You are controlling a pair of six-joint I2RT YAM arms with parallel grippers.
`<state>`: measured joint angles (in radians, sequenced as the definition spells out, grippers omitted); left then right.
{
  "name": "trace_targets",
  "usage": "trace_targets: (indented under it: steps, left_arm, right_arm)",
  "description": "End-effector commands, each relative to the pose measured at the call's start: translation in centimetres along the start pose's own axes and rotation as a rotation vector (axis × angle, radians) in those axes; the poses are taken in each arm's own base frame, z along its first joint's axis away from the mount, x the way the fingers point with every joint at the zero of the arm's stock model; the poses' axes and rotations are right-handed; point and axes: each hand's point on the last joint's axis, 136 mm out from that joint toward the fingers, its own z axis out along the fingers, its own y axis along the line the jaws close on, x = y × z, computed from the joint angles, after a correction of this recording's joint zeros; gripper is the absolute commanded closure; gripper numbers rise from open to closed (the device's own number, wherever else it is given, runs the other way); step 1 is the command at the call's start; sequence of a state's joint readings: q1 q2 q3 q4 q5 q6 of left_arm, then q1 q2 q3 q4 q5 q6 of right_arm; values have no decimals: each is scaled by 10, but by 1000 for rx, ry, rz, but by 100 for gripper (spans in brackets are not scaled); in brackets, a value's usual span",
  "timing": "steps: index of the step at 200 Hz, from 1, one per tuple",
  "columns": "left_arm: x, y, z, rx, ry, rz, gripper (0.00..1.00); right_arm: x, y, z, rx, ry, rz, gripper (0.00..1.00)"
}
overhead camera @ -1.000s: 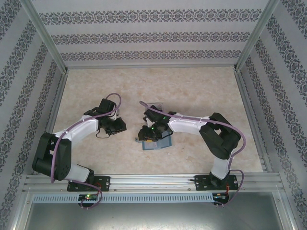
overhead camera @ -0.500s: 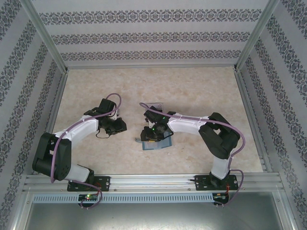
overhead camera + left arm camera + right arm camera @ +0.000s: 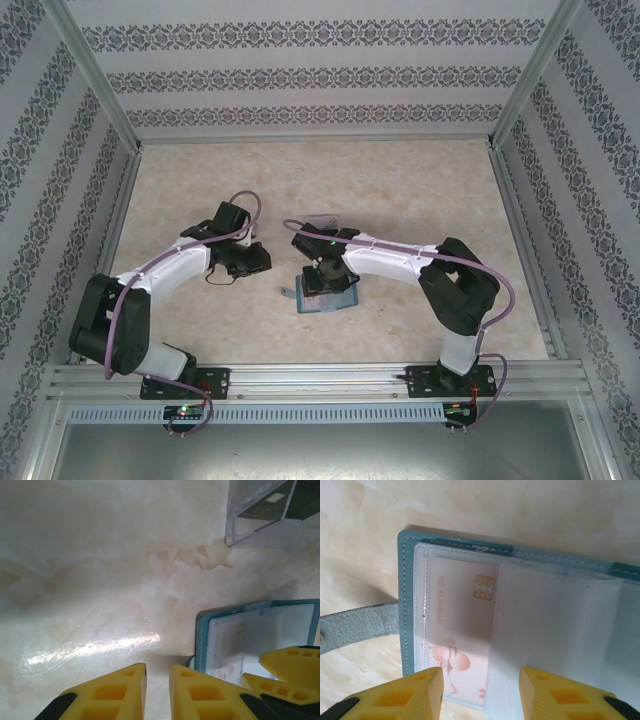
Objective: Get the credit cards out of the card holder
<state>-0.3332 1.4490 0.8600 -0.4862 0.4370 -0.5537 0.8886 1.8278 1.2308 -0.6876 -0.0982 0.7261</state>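
Observation:
The teal card holder lies open on the table, inner panels up, its tab pointing left. A pale credit card with a gold chip sits in its left clear pocket. My right gripper hovers over the holder, open, one finger on each side of the pocket's edge, gripping nothing. My left gripper is just left of the holder, its fingers almost together with bare table in the thin gap. Dark credit cards lie in the clear tray.
The clear tray sits just behind the right gripper. The left gripper is a short way left of the holder. Patterned walls and metal rails enclose the beige table.
My right gripper's jaws have widened and it has shifted slightly to the right over the holder. The left arm has edged a little to the right.

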Motion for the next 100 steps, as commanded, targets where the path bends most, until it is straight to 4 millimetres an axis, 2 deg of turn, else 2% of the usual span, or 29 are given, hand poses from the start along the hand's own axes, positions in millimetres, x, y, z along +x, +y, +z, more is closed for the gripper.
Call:
trace_targets:
  steps: [1, 26, 75, 100]
  left_arm:
    - [-2, -8, 0, 5, 6, 15, 80]
    - [-2, -11, 2, 8, 14, 24, 80]
    - [-2, -16, 5, 8, 22, 34, 80]
    - [-2, -17, 5, 2, 22, 41, 80]
  right_arm:
    - [1, -20, -14, 152, -22, -39, 54]
    - [1, -26, -16, 208, -22, -58, 53]
    - [3, -26, -13, 212, -15, -61, 51]
    - [1, -31, -20, 244, -31, -61, 50]
